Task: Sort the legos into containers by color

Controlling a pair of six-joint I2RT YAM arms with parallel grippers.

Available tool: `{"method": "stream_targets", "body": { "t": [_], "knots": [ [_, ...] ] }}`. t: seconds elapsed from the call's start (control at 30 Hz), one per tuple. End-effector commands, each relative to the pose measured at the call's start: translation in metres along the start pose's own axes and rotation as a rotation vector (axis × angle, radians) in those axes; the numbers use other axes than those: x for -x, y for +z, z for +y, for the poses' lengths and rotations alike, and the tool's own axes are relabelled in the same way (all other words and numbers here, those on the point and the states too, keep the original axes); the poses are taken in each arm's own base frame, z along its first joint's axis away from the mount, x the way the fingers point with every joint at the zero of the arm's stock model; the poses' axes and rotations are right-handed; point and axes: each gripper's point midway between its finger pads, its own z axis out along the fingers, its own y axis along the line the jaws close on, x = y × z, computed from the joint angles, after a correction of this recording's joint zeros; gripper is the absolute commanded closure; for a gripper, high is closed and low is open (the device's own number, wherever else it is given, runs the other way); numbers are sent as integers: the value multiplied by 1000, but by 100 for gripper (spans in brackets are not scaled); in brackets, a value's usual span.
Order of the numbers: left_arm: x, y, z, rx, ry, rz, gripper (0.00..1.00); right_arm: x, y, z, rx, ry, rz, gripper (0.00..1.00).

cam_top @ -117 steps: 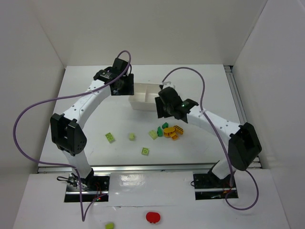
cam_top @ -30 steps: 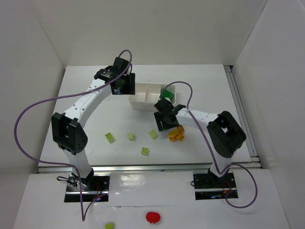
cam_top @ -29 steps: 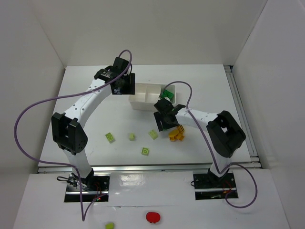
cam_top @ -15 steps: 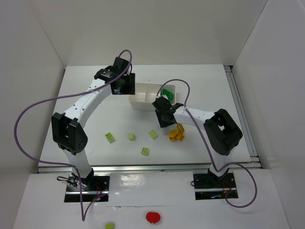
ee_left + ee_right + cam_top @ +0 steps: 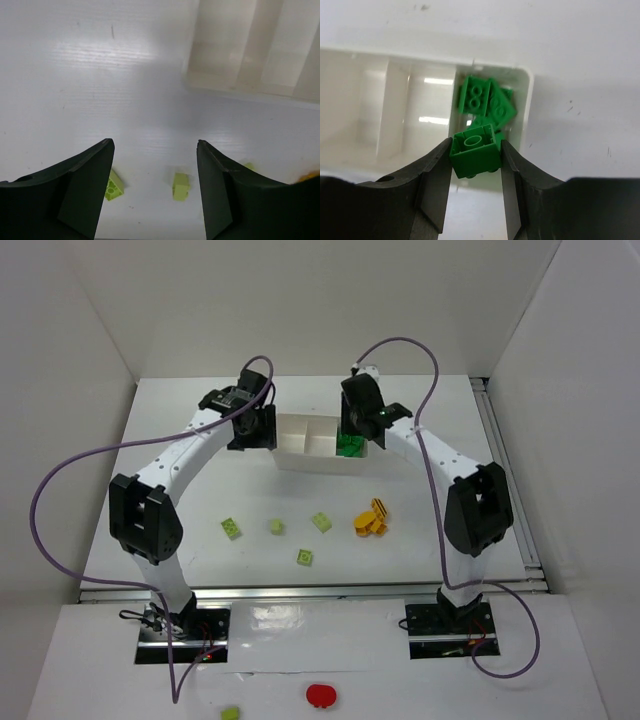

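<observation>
The right hand (image 5: 476,149) pinches a dark green plastic brick (image 5: 473,156) over the three-o'clock compartment of the white plastic tray (image 5: 529,100); released off-centre, it could bounce out.

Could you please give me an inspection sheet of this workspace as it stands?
Surface: white table, dry.
Job's things: white three-compartment plastic tray; dark green bricks in its right compartment; four lime bricks and an orange-yellow pile loose on table.
Clutter: red round object and one lime brick on the near ledge.
Tools: left tool open, empty; right tool shut on a dark green brick above that compartment.
Cables: purple cables, clear of bricks.
Surroundings: white walls.
</observation>
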Motion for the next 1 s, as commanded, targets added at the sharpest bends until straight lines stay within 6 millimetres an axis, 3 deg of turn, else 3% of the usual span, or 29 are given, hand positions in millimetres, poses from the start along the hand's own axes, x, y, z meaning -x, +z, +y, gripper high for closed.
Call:
{"method": "stream_targets", "body": {
  "t": [0.0,0.07,0.17,0.2,0.23,0.37,0.47,0.53,0.57,0.6,0.77,0.83,0.97],
  "knots": [
    [-23,-4,29,82,-60,51,22,19,23,-6,-18,57,-13,57],
    [-36,2,43,112,-82,85,21,15,38,-2,-24,52,3,57],
    [-51,0,53,117,-120,114,1,14,48,-5,-35,44,14,51],
    [-58,-1,56,125,-126,129,0,14,52,-9,-45,47,22,48],
    [-61,-5,58,115,-145,132,0,18,51,-8,-42,50,14,39],
    [-99,-2,65,126,-218,204,0,22,43,-6,-18,56,4,25],
    [-117,1,67,146,-285,241,1,26,35,-7,-13,60,-9,25],
    [-135,1,72,194,-402,253,5,39,18,-10,-7,74,-56,25],
    [-141,1,70,176,-428,256,5,35,20,-11,-10,71,-47,25],
    [-156,5,74,191,-446,271,5,39,12,-12,-5,76,-60,25],
    [-172,9,83,222,-509,268,5,39,-1,-18,-14,77,-66,25],
    [-182,20,84,219,-519,295,6,30,-2,-21,-22,70,-46,25],
    [-195,37,84,233,-569,317,16,27,-5,-24,-25,58,-36,25]
  ]
}}
